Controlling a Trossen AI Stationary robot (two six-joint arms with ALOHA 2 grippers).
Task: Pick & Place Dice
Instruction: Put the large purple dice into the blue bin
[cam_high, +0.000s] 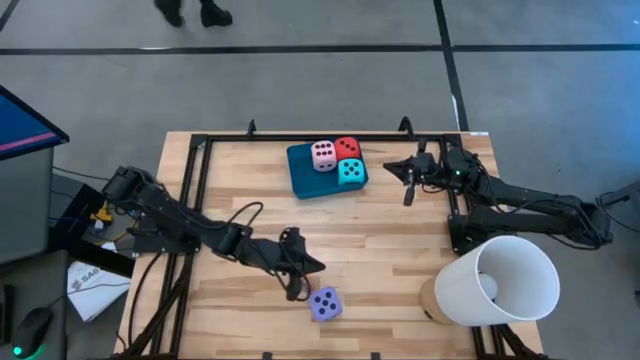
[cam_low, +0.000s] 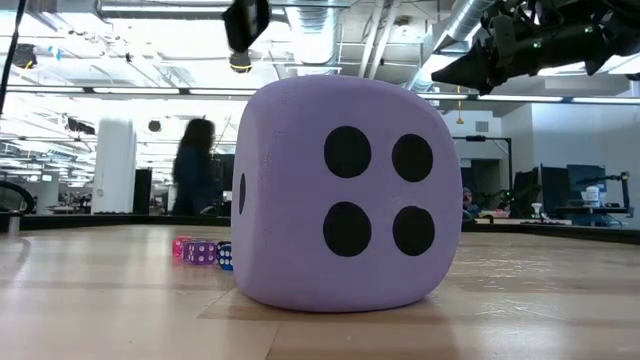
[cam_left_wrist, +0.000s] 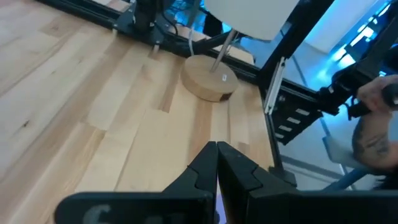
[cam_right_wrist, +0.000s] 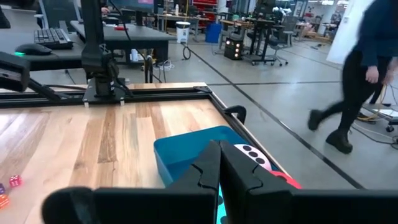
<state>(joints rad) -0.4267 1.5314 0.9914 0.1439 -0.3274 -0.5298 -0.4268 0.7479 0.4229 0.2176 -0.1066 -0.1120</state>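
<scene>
1. Purple die (cam_high: 324, 303) sits alone on the bare table (cam_high: 400, 250), lower centre of the high view; it has no long axis, being a cube.
2. We see the left gripper (cam_high: 312, 266) just up-left of it, fingers pressed together, holding nothing, not touching it.
3. Pink die (cam_high: 323, 155), red die (cam_high: 347, 148) and turquoise die (cam_high: 350, 172) are already clustered on the teal tray (cam_high: 302, 175), upper centre.
4. Right gripper (cam_high: 392, 167), also pressed together and empty, sits just right of the tray, well apart from the purple die.
5. We judge the left arm nearer; it must spread first.
</scene>
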